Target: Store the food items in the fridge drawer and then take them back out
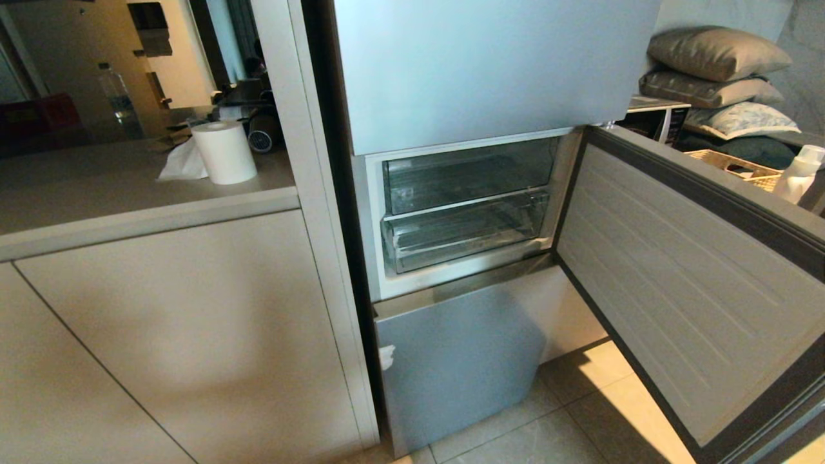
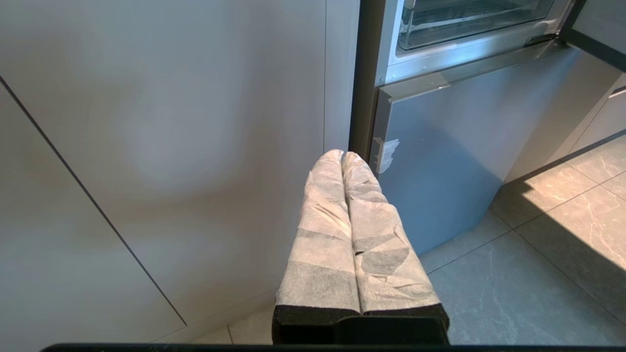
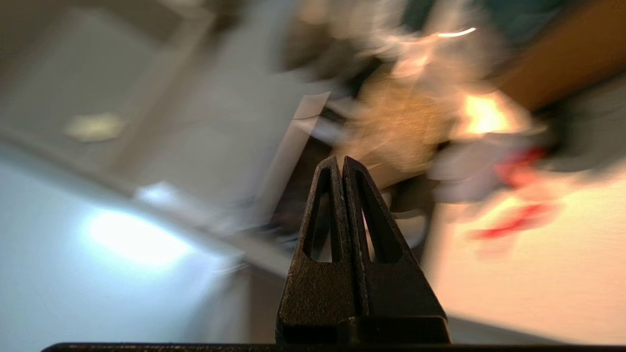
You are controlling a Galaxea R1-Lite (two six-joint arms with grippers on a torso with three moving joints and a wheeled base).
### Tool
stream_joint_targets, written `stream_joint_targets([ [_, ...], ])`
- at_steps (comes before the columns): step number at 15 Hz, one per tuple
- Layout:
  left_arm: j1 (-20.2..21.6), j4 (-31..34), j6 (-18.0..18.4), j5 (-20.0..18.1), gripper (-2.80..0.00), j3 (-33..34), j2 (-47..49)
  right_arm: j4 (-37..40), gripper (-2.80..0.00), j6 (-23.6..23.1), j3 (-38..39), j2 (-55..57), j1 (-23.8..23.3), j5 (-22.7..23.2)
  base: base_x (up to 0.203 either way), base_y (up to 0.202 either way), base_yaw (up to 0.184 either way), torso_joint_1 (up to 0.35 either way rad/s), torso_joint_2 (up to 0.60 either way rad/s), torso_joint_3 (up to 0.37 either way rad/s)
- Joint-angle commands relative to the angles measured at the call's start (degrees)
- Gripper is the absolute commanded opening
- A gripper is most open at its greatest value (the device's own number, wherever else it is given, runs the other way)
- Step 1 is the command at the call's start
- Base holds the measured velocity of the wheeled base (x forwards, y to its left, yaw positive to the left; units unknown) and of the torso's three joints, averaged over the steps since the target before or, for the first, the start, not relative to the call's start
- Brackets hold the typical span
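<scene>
My left gripper (image 2: 342, 159) hangs low, parked beside the cabinet front (image 2: 171, 146), its paper-wrapped fingers (image 2: 323, 230) pressed flat together with nothing between them. My guess is it sits there to stay clear of the fridge opening.

My right gripper (image 3: 341, 164) is outside the head view. Its black fingers (image 3: 320, 288) meet tip to tip, narrow and empty. Everything behind them is smeared, so I judge the arm is swinging and cannot say what it faces; red streaks (image 3: 513, 220) show there, too blurred to name.

Floor: grey stone tiles (image 2: 513, 293) with a patch of sunlight toward the fridge side.

Fridge: lower door panel (image 1: 457, 361) closed. Above it the middle compartment stands exposed, its door (image 1: 683, 283) swung wide to my right, presumably so the drawers can be reached. Inside, two clear drawers are stacked. The fridge drawer (image 1: 464, 235) is the shallow lower one, pushed in, and looks bare. The taller clear drawer (image 1: 467, 174) above it is also shut. Upper door panel (image 1: 490, 64) closed.

The food items: not found in any sharp view. I cannot tell where they lie, so storing seems not yet begun.

Room beyond: counter (image 1: 129, 187) to my left with a paper towel roll (image 1: 224, 151) and a bottle (image 1: 119, 103) farther back. Far right, stacked pillows (image 1: 715, 64), a wicker basket (image 1: 731, 164), a white bottle (image 1: 799, 174).
</scene>
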Motion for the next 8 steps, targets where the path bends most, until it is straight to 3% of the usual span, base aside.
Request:
stream_joint_targets([
  [1,0.02,-0.03,0.00,0.01,-2.80,0.09,0.09,-0.59,-2.80,-9.48,4.83,7.29,8.47,-5.36,0.000,0.000,0.000,0.000,0.00,0.000],
  [3,0.02,-0.03,0.00,0.01,-2.80,0.09,0.09,-1.18,-2.80,-13.76,8.81,8.07,15.43,-8.22,0.000,0.000,0.000,0.000,0.00,0.000],
  [8,0.02,-0.03,0.00,0.01,-2.80,0.09,0.09,-7.69,-2.80,-21.93,16.29,9.23,42.82,-22.58,0.000,0.000,0.000,0.000,0.00,0.000],
])
